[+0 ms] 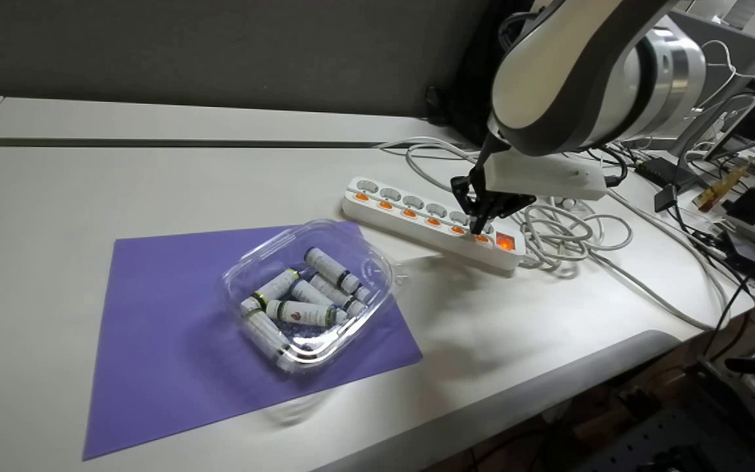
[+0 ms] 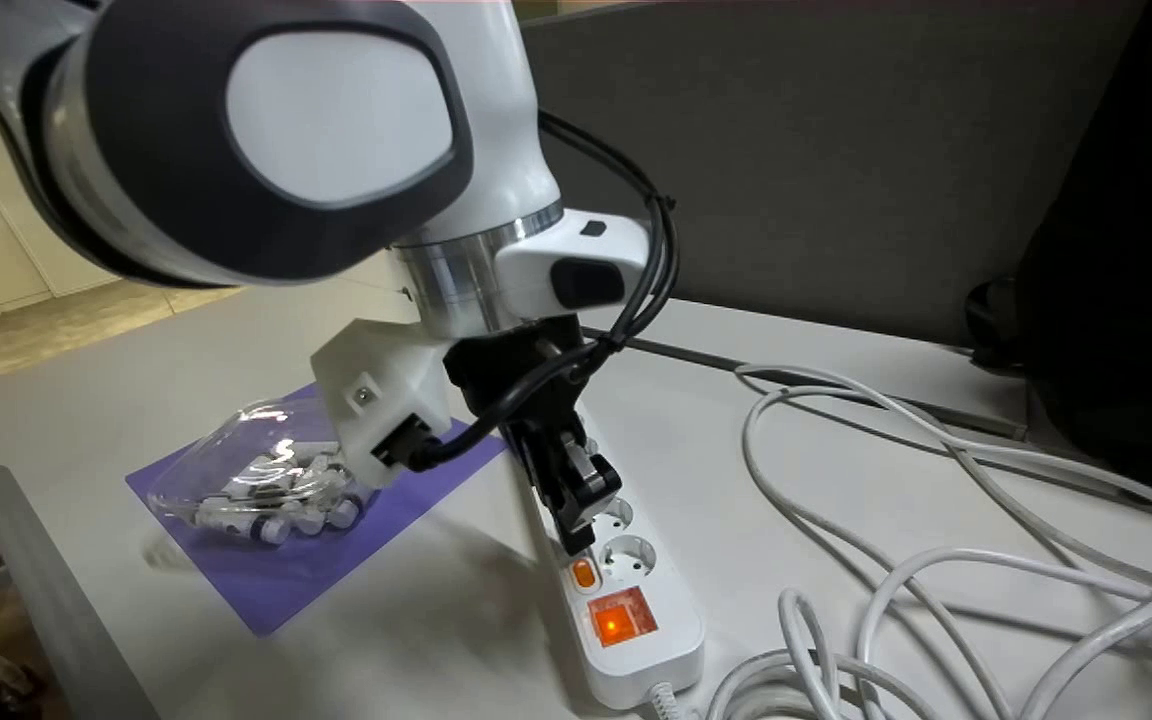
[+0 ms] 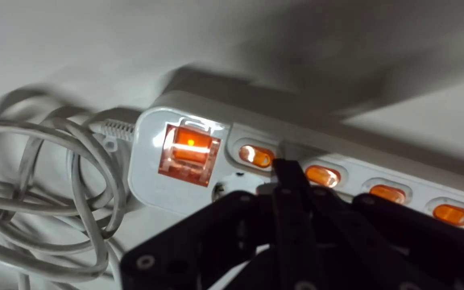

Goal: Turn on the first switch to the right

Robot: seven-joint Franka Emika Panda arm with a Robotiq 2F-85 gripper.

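A white power strip (image 1: 430,231) lies on the table with a row of small orange switches beside its sockets. It also shows in an exterior view (image 2: 671,610) and the wrist view (image 3: 151,161). At its cable end is a large red-orange switch (image 1: 505,241), glowing (image 2: 622,616) (image 3: 191,147). The small orange end switch (image 3: 257,156) sits beside it (image 2: 584,573). My black gripper (image 3: 286,165) is shut with nothing seen between the fingers. Its tips (image 1: 477,226) are right by the inner end of that small switch (image 2: 578,545); contact cannot be told.
Coiled white cable (image 1: 567,229) lies beside the strip's lit end (image 3: 75,193). A clear plastic box (image 1: 312,295) with several small white bottles stands on a purple sheet (image 1: 148,341). A dark partition (image 1: 220,59) rises behind the table.
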